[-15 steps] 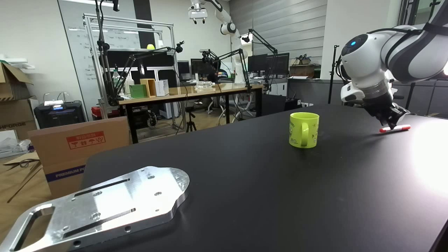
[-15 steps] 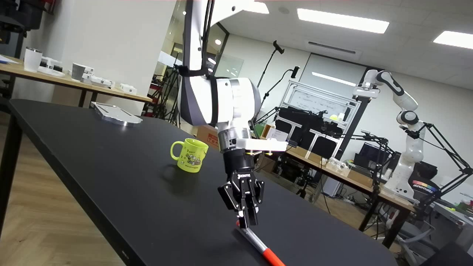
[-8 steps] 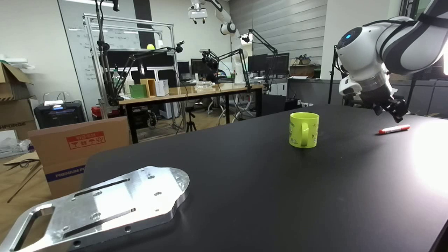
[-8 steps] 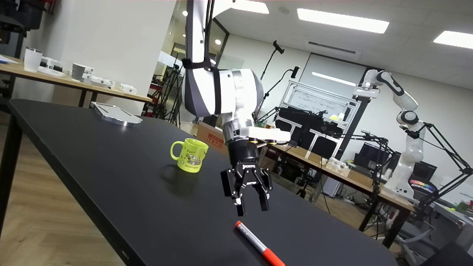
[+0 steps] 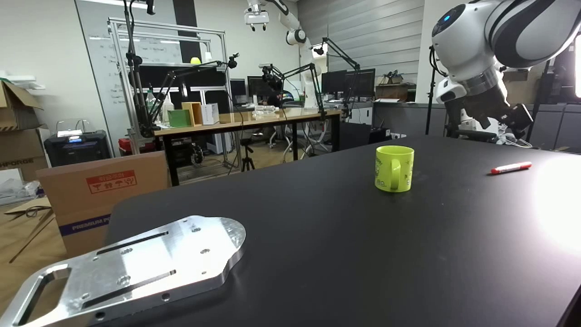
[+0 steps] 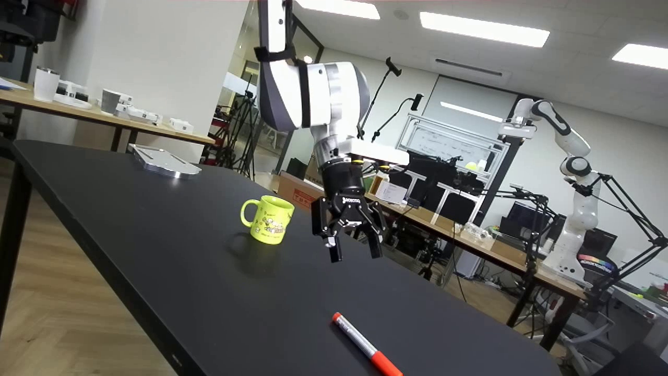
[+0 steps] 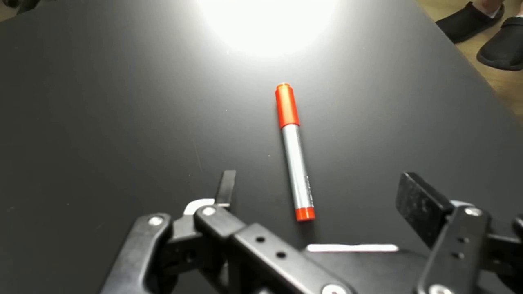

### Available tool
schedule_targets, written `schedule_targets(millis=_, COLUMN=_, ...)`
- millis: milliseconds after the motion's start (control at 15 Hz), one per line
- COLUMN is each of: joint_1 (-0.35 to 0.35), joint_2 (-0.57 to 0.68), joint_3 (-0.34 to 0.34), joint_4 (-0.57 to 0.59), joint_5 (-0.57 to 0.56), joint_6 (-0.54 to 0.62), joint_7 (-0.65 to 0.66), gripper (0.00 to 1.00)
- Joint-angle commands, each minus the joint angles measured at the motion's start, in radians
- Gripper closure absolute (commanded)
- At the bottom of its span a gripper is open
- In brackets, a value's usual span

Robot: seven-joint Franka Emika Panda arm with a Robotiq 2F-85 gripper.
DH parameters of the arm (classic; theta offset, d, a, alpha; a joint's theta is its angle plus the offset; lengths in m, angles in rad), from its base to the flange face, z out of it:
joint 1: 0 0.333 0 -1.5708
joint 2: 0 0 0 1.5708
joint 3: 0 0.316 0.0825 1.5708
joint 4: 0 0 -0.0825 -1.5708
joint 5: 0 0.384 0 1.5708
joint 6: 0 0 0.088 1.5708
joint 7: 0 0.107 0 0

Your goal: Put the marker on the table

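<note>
released claw (image 6: 356, 253) hangs above a red-and-silver marker (image 7: 294, 153) that lies on a black table (image 6: 182, 250)

the marker lies flat on the smooth, matte table, apart from the claw and lower than it. its barrel is silver, with a long red cap at one end and a short red tip at the other.

the claw is released: its two black fingers (image 7: 423, 208) stand wide apart and point downward. in the wrist view the claw enters from the bottom. the short red tip of the marker shows in the span between the two fingers, a little closer to the finger on the left of that picture. from there the marker runs upward and slightly left, past the fingertips, so the red cap is the part farthest from the claw, just short of a bright glare (image 7: 267, 20) on the table. in both exterior views the marker shows below the claw, with a plain gap between them.

a white and grey robot arm (image 6: 334, 94) carries the claw, reaching in from above. a yellow-green mug (image 6: 270, 220) stands upright on the table, well apart from the marker. a silver metal plate (image 5: 154, 256) with slots lies beyond the mug from the marker. in both exterior views a cluttered wooden workbench (image 5: 268, 119) and a cardboard box (image 5: 127, 200) stand past the table. in the wrist view, two dark shoes (image 7: 504, 45) show beside the table's edge.
</note>
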Motion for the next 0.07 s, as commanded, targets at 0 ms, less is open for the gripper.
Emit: schedule_targets(millis=0, joint_1=0.004, joint_2=-0.003, joint_3=-0.002, joint_4=-0.004, joint_5=0.004, joint_6=-0.001, joint_7=-0.003, gripper=0.00)
